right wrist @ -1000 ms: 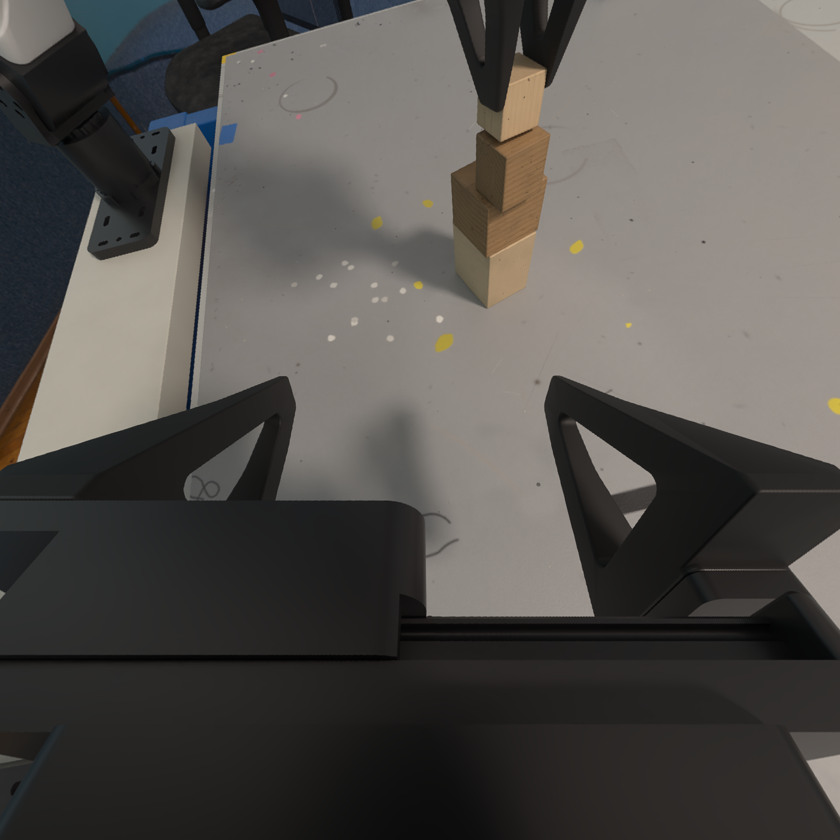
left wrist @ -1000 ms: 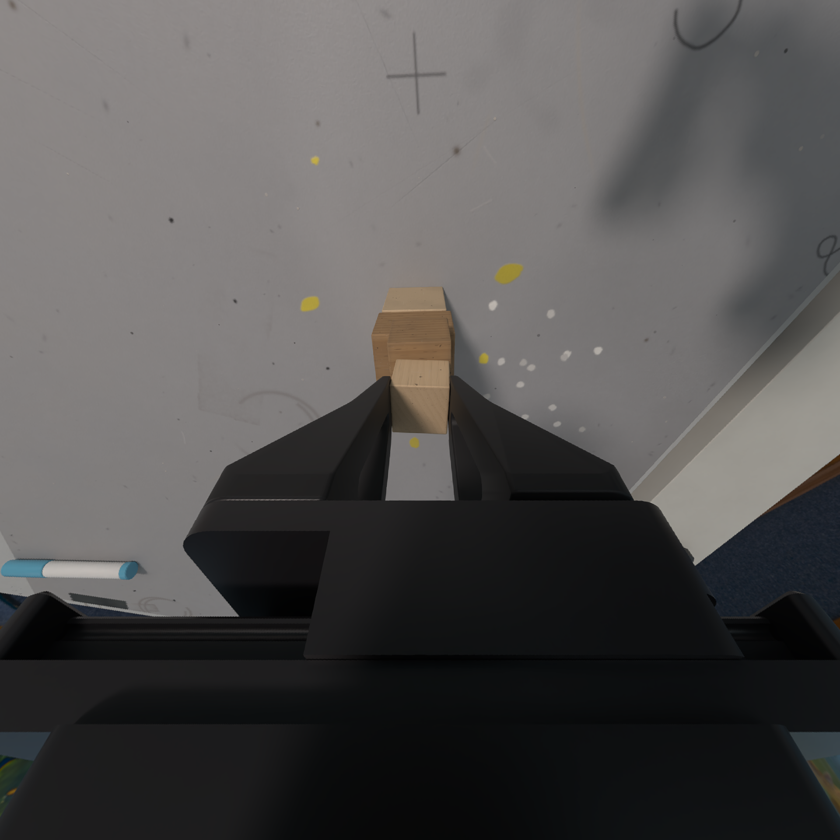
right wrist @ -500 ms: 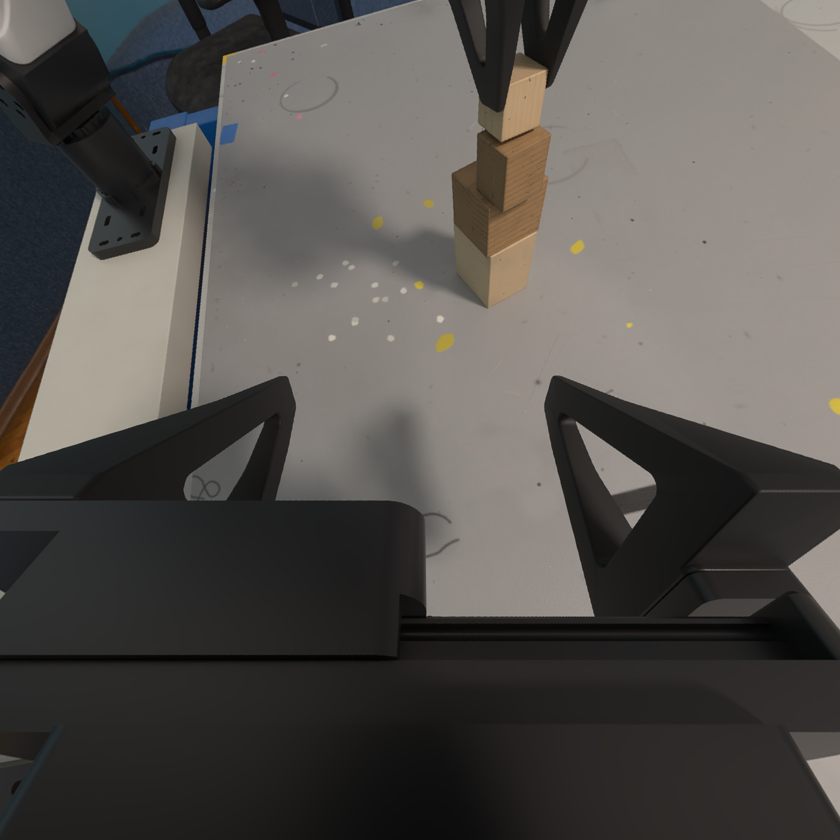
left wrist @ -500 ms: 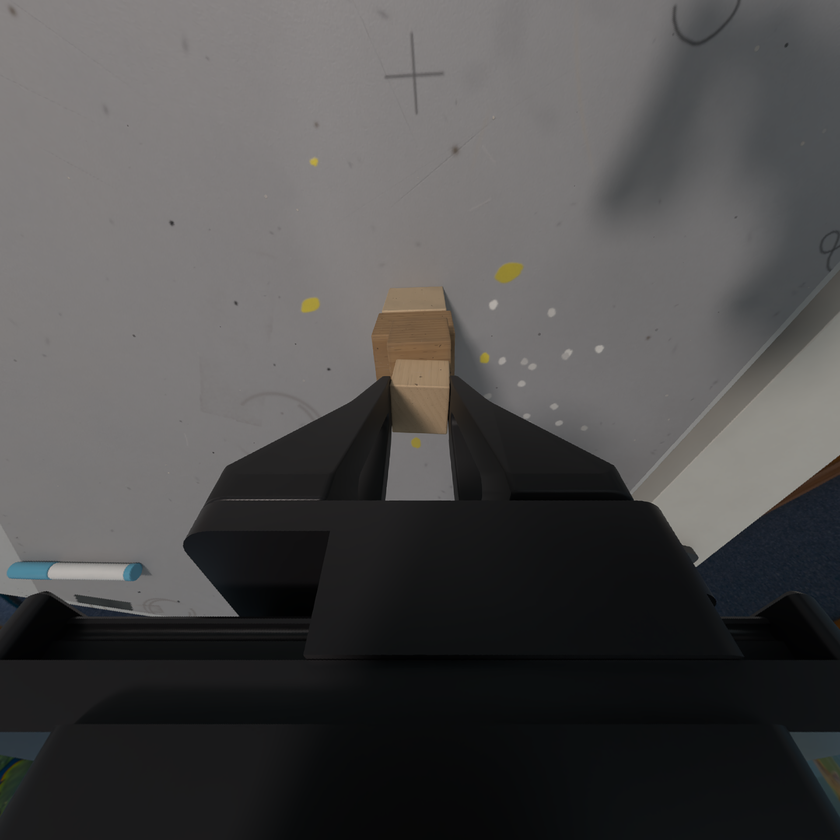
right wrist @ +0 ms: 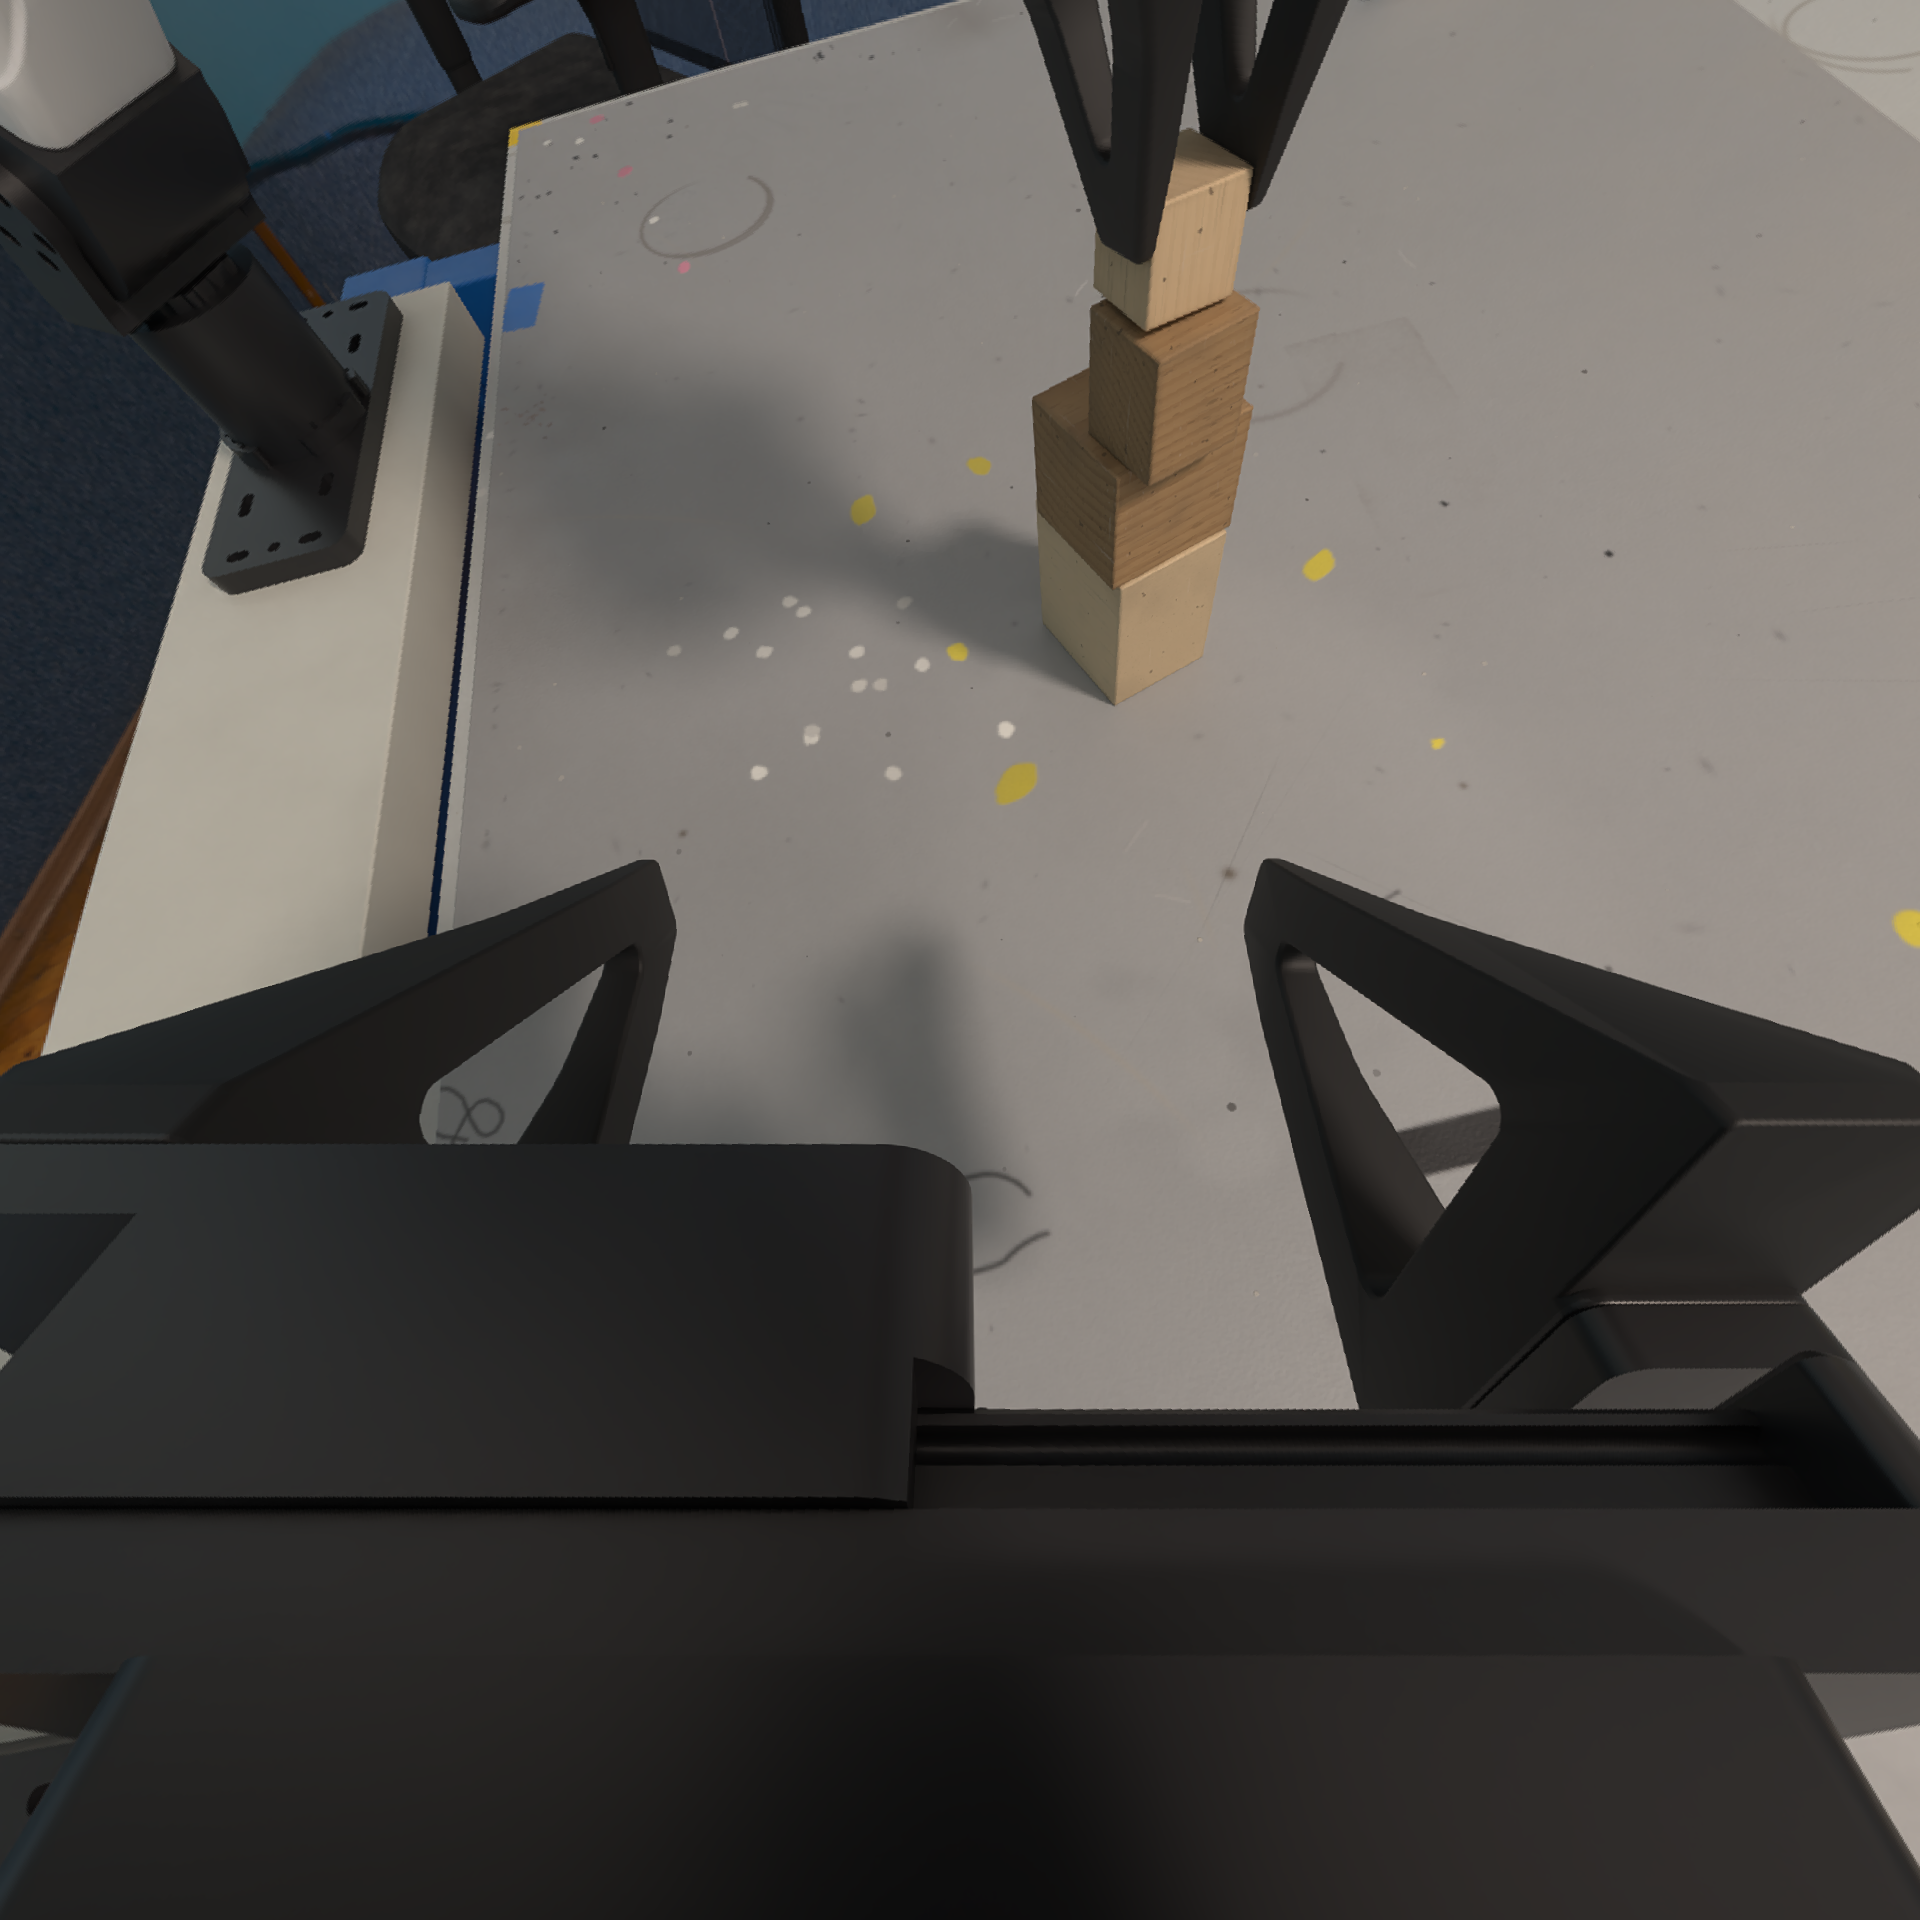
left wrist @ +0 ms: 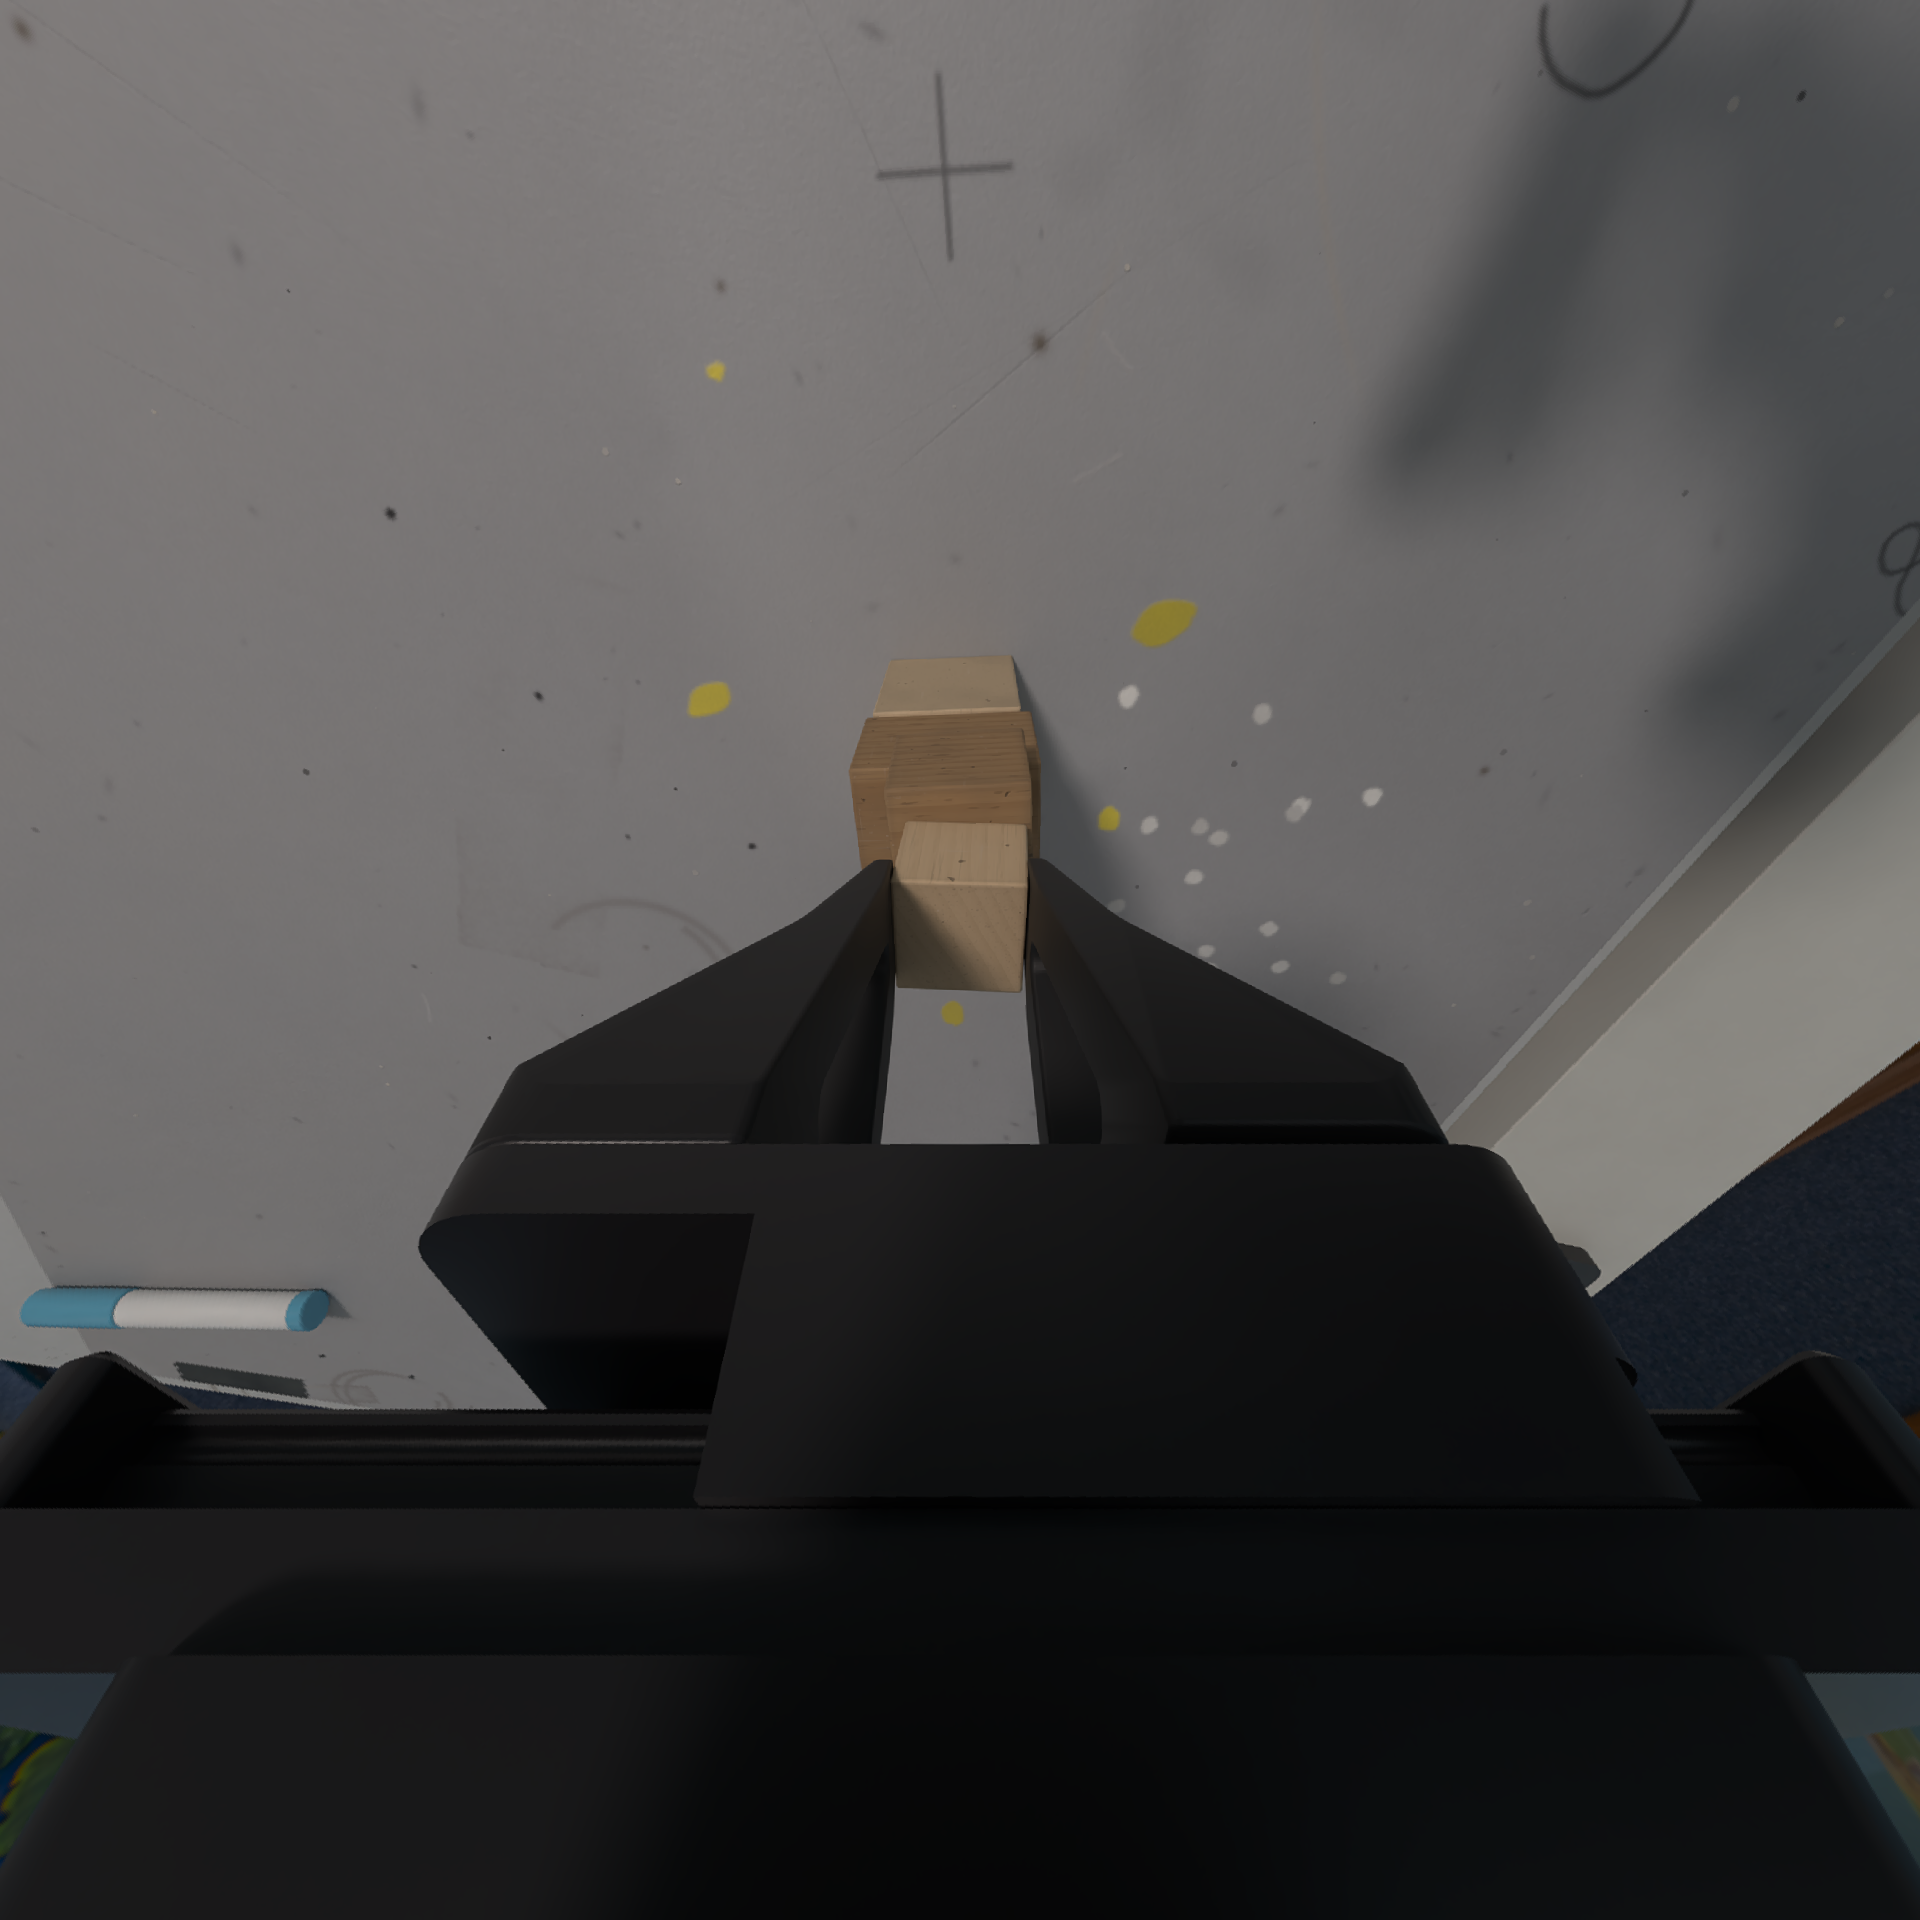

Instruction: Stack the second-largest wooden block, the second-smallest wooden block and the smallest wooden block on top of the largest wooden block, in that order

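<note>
The left gripper [right wrist: 1179, 223], clenching the smallest block [right wrist: 1174, 244] atop the far stack, is needing a straight, gentle release; the right gripper [right wrist: 961, 904] is idling spread wide.

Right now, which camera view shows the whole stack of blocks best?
The right wrist view: it sees the stack from the side, all four blocks, the top block between the left gripper fingers. The left wrist view looks down, so the top block hides most of the lower ones.
</note>
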You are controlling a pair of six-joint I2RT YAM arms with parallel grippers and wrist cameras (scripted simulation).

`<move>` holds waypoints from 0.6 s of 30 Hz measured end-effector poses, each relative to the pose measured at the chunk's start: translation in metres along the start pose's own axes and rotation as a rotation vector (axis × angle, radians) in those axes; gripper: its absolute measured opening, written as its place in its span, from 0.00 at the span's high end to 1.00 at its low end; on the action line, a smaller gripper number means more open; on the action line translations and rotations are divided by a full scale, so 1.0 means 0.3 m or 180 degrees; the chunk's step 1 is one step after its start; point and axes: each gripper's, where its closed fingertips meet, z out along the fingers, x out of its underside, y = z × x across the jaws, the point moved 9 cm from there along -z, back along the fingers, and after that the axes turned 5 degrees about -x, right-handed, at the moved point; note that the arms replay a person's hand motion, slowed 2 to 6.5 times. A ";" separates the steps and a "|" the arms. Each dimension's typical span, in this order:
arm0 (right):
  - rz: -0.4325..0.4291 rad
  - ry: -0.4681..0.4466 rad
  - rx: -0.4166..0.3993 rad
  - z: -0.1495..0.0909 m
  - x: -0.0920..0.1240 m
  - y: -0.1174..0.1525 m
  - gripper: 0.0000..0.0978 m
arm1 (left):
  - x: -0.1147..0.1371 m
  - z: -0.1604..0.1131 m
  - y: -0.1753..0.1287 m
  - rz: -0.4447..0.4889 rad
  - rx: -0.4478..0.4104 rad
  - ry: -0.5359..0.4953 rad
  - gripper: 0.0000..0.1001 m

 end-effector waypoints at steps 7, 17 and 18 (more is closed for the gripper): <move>0.0001 0.0001 -0.0002 0.000 0.000 0.000 0.04 | 0.000 0.001 -0.001 0.0003 0.0010 0.0001 0.79; -0.0001 0.0002 -0.0003 0.000 0.001 0.001 0.04 | 0.002 0.002 0.000 0.0016 0.0014 0.0002 0.75; -0.0001 0.0002 -0.0004 0.000 0.001 0.001 0.04 | 0.002 0.003 0.000 0.0014 0.0017 0.0002 0.69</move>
